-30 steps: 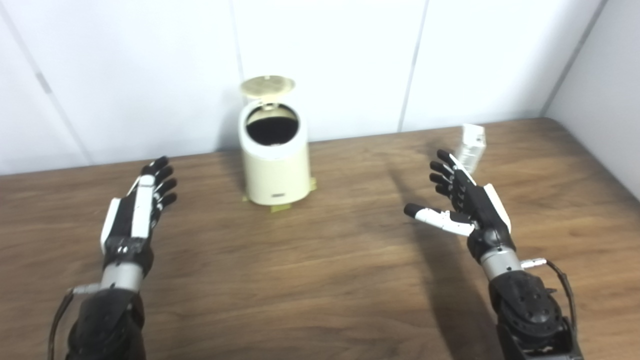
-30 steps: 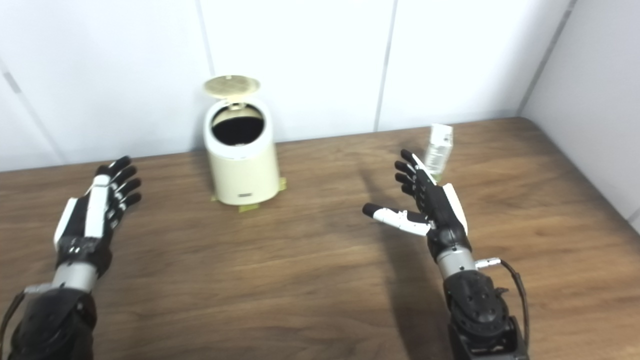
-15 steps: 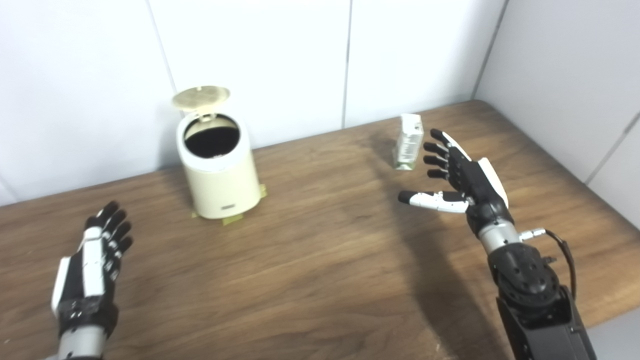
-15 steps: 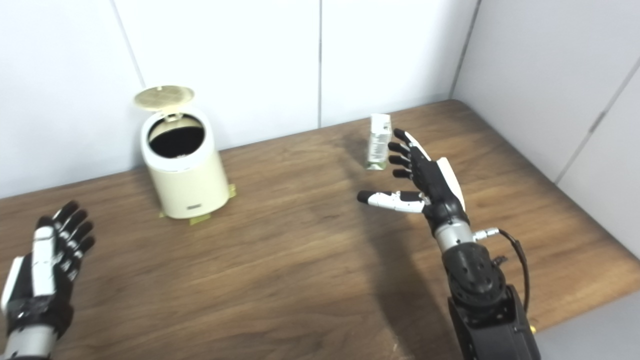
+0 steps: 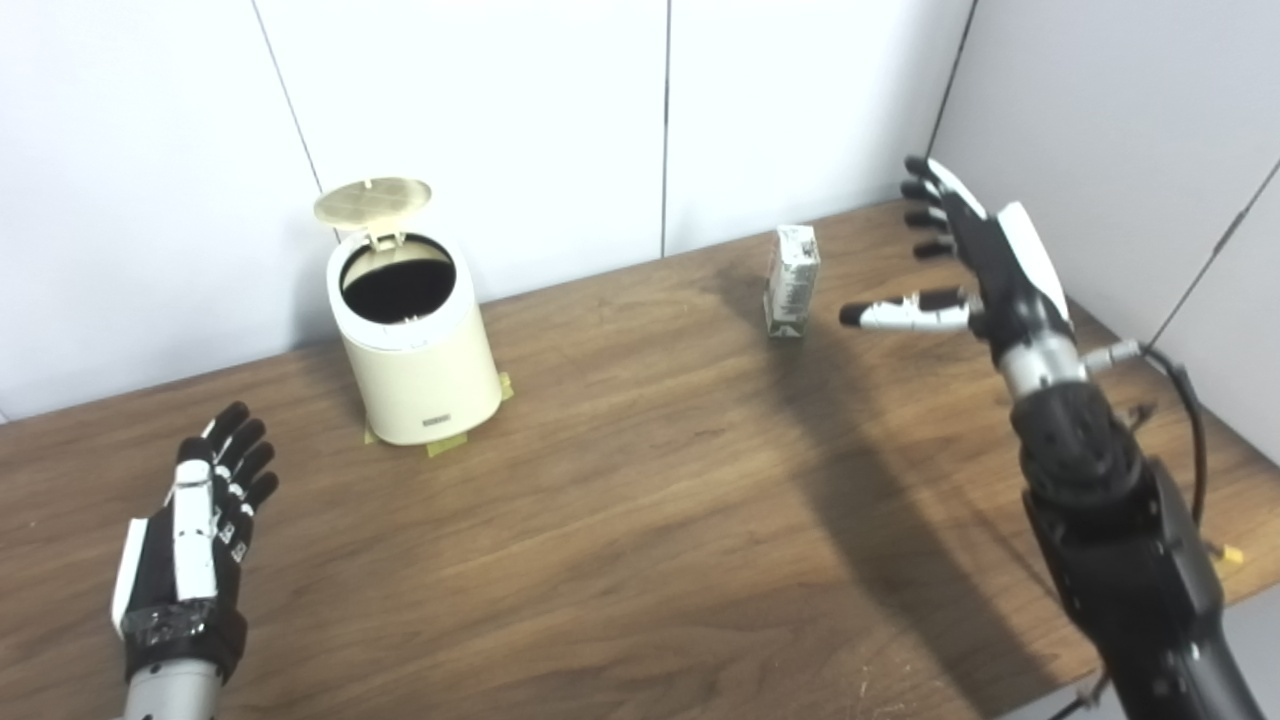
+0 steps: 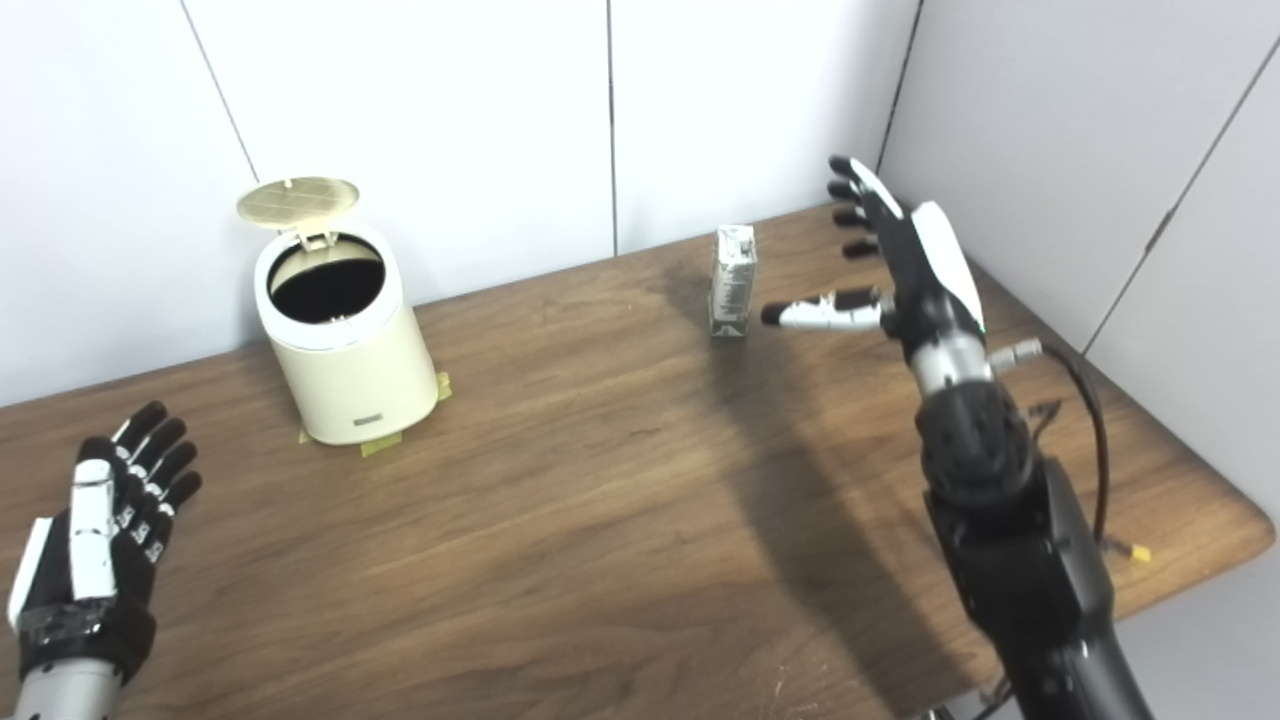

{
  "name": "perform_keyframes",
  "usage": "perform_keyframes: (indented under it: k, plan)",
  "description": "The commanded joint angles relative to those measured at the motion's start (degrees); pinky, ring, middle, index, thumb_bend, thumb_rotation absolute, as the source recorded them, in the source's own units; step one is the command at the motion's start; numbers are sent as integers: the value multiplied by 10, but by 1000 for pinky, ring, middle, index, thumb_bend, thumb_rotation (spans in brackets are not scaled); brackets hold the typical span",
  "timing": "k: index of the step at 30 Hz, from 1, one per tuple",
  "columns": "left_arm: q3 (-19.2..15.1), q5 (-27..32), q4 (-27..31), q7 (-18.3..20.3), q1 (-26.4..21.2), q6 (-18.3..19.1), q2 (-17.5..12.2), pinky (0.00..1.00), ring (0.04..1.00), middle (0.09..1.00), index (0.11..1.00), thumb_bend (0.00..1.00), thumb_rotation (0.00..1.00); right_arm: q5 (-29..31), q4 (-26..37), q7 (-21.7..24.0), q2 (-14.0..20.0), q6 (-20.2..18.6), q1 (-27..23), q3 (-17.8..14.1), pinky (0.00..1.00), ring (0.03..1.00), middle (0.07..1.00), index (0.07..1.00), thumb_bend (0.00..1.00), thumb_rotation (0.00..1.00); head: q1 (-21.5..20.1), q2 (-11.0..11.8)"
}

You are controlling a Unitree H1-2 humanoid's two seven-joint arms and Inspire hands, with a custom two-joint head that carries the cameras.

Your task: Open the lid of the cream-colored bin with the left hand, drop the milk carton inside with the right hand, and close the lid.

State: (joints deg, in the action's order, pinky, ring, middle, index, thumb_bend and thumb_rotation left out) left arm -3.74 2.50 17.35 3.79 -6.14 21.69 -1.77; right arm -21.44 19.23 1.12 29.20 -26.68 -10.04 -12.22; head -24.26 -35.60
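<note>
So the wooden table (image 5: 640,520) takes up most of the shot, running back to a white panelled wall (image 5: 480,120).

Next biggest is the right arm, coming up from about 5 o'clock. Its right hand (image 5: 975,255) is raised above the table at roughly 2 o'clock, spread wide, fingers (image 5: 925,190) fanned toward the wall and thumb sticking out toward the carton. It's holding nothing. The thumb tip sits just beside the carton but there's a clear gap, no contact.

The cream-colored bin (image 5: 420,350) stands at about 10 o'clock near the wall, upright, with bits of yellowish tape (image 5: 445,447) poking out at its base. Its lid (image 5: 372,201) is flipped up and hinged at the back, so you can look straight into the dark inside.

The left hand (image 5: 195,545) is down at 8 o'clock, well apart from the bin, palm turned inward, fingers loosely extended and a bit apart, also empty.

Smallest: the milk carton (image 5: 792,281), standing upright on the table at about 1 o'clock, near the back edge, well to the right of the bin.
</note>
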Motion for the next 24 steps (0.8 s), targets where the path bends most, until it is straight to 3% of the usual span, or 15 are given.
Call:
perform_keyframes:
  k: [1,4,5,9,15,19,24]
  plan:
    - [1,-1,22,-9,-15,-5,0,913,919,920,920,366,1000,-31,-10,23,27,-2,-49,4,668,850,898,919,822,109,-1,-1]
    - [3,-1,20,-11,-16,-6,-2,910,920,921,920,360,1000,-68,-42,60,46,-2,-90,23,514,795,897,907,837,96,1,-2]
    - [4,-1,20,-11,-16,-7,-2,911,921,921,920,355,1000,-81,-51,76,54,-2,-101,32,504,783,889,899,840,90,2,-3]
    - [7,-4,18,-12,-18,-12,-5,911,917,918,920,341,1000,-108,-97,118,84,-2,-144,74,609,787,880,900,847,62,6,-2]
    - [9,-12,23,-17,-20,-9,-6,902,905,906,911,334,1000,-137,-179,137,114,23,-185,146,733,854,880,880,899,84,10,-3]
    - [14,-19,26,-18,-19,-6,-9,885,893,893,906,297,1000,-170,-226,139,132,51,-204,192,725,864,880,865,924,82,10,-3]
    - [17,-19,31,-19,-17,-3,-9,893,893,889,903,277,1000,-213,-278,142,136,56,-231,235,730,884,892,869,925,68,10,-4]
